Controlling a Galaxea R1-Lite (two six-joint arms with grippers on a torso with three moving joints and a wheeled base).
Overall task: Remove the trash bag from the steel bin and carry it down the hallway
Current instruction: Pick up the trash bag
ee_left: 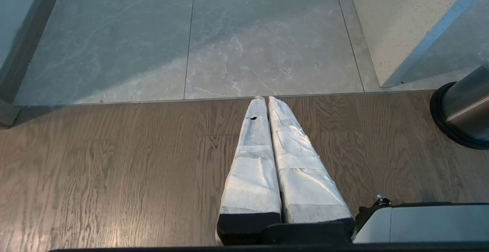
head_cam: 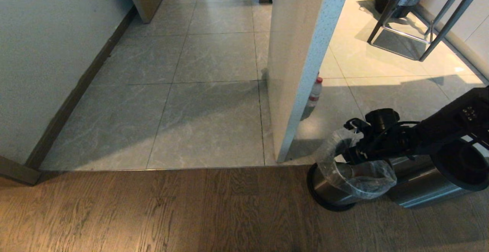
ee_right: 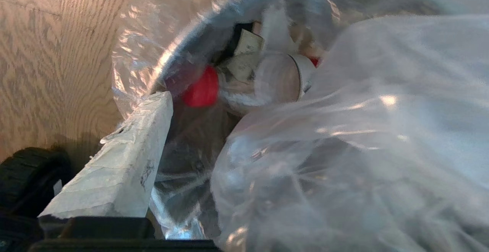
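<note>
The left gripper [ee_left: 264,99] is seen only in its own wrist view, held above the wood floor [head_cam: 153,210] near the edge of the tiled hallway [head_cam: 206,91], with its two padded fingers pressed together and nothing between them. Further right, a white pillar [head_cam: 301,53] is set at the tile edge, with a red-capped bottle [head_cam: 314,93] standing upright just behind it. At the far right, the steel bin [head_cam: 336,187] is found on the wood floor with the trash bag [head_cam: 366,179] still lining it and folded over its rim, and the right gripper [head_cam: 353,153] is positioned at the bag's mouth with its fingers spread wide, one finger [ee_right: 122,164] reaching inside beside the plastic and the litter, nothing being pinched.
</note>
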